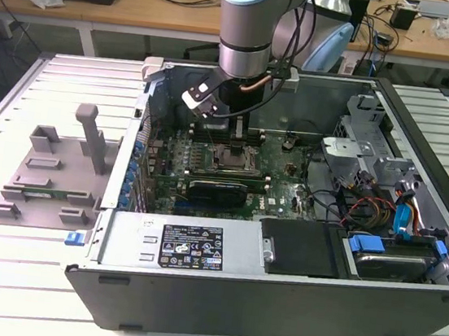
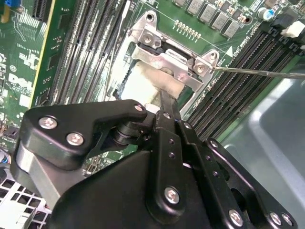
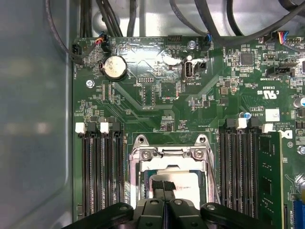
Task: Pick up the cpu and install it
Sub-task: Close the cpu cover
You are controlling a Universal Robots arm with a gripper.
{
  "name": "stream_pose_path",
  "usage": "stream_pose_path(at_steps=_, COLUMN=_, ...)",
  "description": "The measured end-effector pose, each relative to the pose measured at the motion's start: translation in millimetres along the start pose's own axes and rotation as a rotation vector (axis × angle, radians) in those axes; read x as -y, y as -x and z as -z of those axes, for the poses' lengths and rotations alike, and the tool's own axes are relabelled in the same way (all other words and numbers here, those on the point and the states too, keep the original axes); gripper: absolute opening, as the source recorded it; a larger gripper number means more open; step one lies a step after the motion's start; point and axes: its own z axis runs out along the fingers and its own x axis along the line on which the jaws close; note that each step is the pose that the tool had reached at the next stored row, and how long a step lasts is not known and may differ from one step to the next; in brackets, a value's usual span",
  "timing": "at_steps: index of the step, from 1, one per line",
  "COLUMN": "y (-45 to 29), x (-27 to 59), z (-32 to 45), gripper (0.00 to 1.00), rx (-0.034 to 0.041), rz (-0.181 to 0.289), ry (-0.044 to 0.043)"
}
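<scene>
The cpu (image 3: 183, 183), a flat square chip with a silvery-white top, lies over the open motherboard socket (image 3: 138, 167); it is also the pale plate (image 2: 140, 83) in the second wrist view. My gripper (image 3: 164, 185) has its two black fingers pressed together on the chip's near edge, and it shows again as the gripper (image 2: 164, 98) in the second wrist view. In the exterior view the gripper (image 1: 240, 137) reaches down inside the computer case, right above the socket (image 1: 230, 159). I cannot tell whether the chip sits fully flat.
The socket's metal load plate (image 3: 169, 152) stands hinged up at the far side, with its thin lever rod (image 2: 257, 72) sticking out. Memory slots (image 3: 102, 167) flank the socket, and a green memory stick (image 3: 269, 171) fills one. A grey tray (image 1: 52, 167) lies outside the case at the exterior view's left.
</scene>
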Motion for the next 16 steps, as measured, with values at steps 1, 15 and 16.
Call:
stream_pose_path(at_steps=1, y=0.0, x=0.1, z=0.1, gripper=0.11, rx=0.0001, rz=0.000, ry=-0.0001)
stream_pose_path(at_steps=15, y=0.2, x=-0.3, z=-5.0, gripper=0.11, rx=0.0013, rz=0.000, ry=0.0002)
stream_pose_path(at_steps=16, y=0.3, x=-0.6, z=-5.1, gripper=0.11, rx=0.0016, rz=0.000, ry=0.0002)
